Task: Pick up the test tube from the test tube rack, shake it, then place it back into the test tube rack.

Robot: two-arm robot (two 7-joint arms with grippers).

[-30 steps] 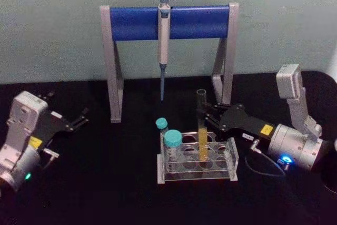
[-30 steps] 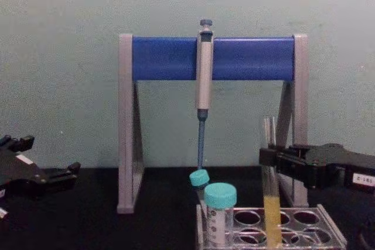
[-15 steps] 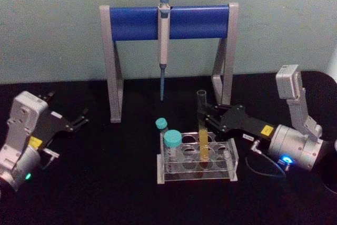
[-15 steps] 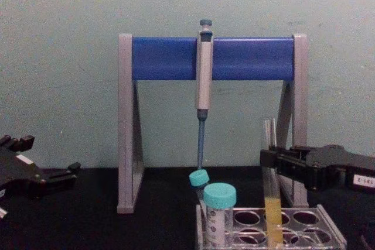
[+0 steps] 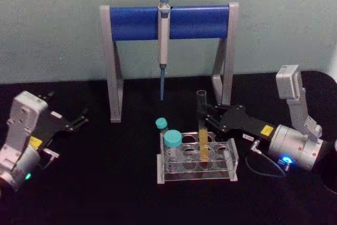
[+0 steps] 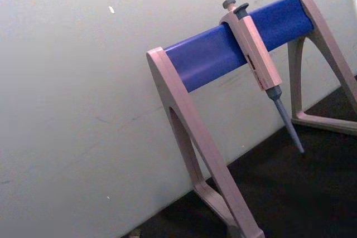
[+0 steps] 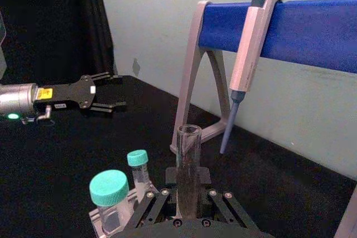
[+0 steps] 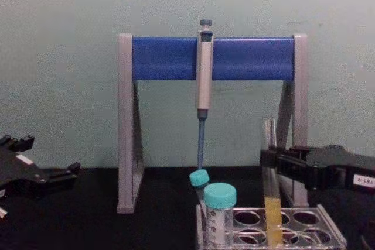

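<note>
The test tube [image 5: 201,125] stands upright in a back-row hole of the test tube rack [image 5: 195,175], with yellow liquid in its lower part. My right gripper [image 5: 202,113] reaches in from the right and is shut on the tube's clear upper part, just above the rack. From the chest, the tube [image 8: 270,168] rises out of the rack [image 8: 328,229] with the black right gripper [image 8: 268,159] clamped across it. In the right wrist view the tube [image 7: 188,160] stands between the fingers of the right gripper [image 7: 188,210]. My left gripper [image 5: 83,118] rests open at the far left.
A tall grey stand with a blue crossbar [image 5: 168,22] stands behind the rack, and a pipette [image 5: 164,40] hangs from it. Two teal-capped tubes [image 5: 172,139] sit in the rack's left end. A cable [image 5: 263,164] loops beside the right arm.
</note>
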